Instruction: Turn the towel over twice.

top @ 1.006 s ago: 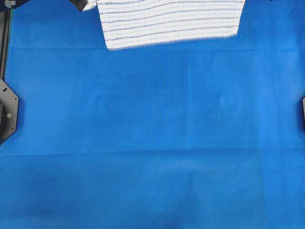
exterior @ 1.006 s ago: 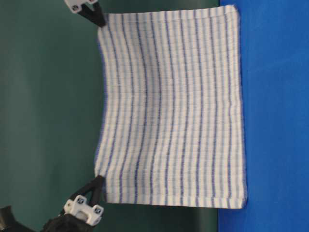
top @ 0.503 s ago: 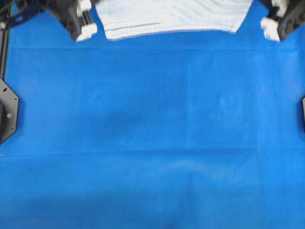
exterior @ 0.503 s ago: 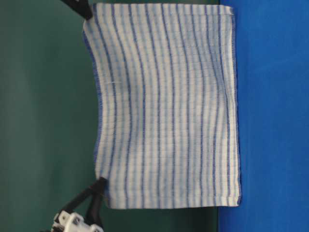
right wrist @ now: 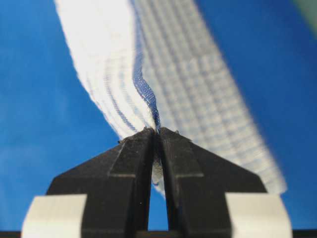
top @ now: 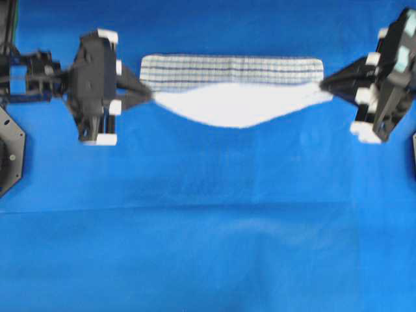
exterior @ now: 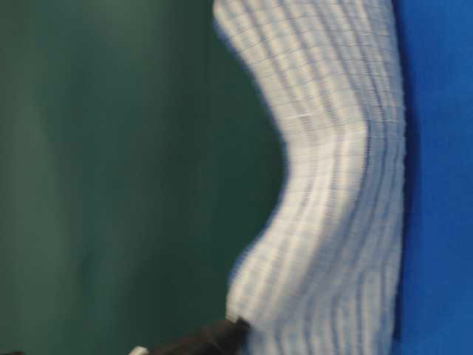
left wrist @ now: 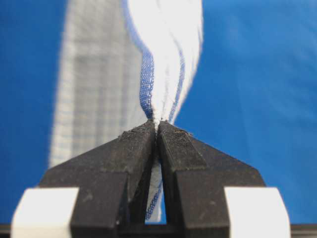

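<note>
Cloth is filling the middle of both wrist views, pinched right at the tips of each tool. In the left wrist view the left tool is gripping a corner of the towel, its two dark jaws pressed together on the blue-stitched hem with only the fabric between them; from that pinch the towel is running away toward twelve o'clock. In the right wrist view the right tool is clamping the other corner in the same way, jaws all but closed on the hem, and the towel is stretching off toward twelve o'clock.

From overhead the left tool is sitting at nine o'clock of the towel and the right tool at three o'clock, well apart, each pointing inward at the other. The towel is hanging between them over the blue desk covering. Its held edge is sagging in a bright white curve toward six o'clock, while the striped part is lying as a straight band toward twelve o'clock.

In the blurred table-level view the towel is draping down to the blue desk, its raised edge dipping in the middle, with one dark tool tip pinching a raised corner against a green backdrop.
</note>
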